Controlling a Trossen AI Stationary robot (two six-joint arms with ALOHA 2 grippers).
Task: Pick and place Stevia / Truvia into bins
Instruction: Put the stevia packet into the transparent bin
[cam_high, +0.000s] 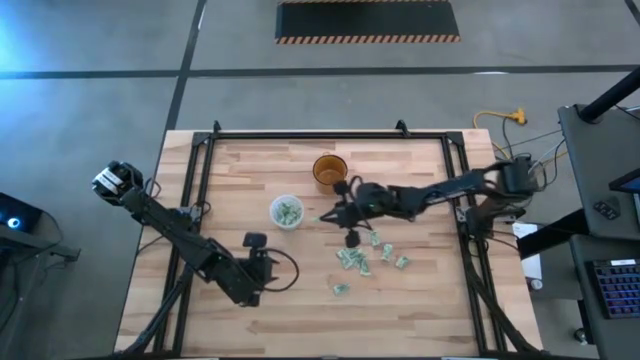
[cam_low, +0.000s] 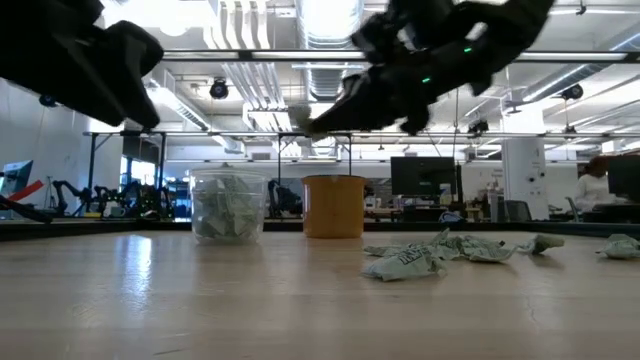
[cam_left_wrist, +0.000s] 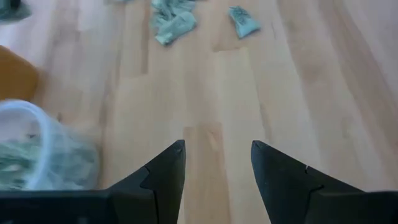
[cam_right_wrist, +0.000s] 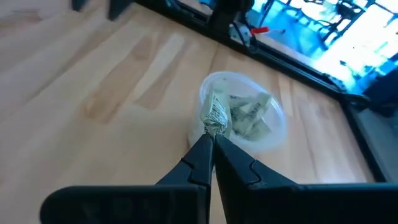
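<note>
- Jaws of the right gripper (cam_right_wrist: 212, 138) are pressed together on one small pale green and white paper sachet (cam_right_wrist: 215, 116), pinched at the fingertips
- Right gripper sits above the light wooden table (cam_high: 420, 290), just beside the small round translucent whitish plastic cup (cam_high: 287, 212), which already contains several sachets
- Amber-brown round cup (cam_high: 329, 170) stands near the translucent cup, apart from it
- Loose sachets (cam_high: 352, 258) lie scattered on the table, near the right gripper
- Left gripper (cam_left_wrist: 216, 167) waits at the near left part of the table, fingers spread apart, holding nothing
</note>
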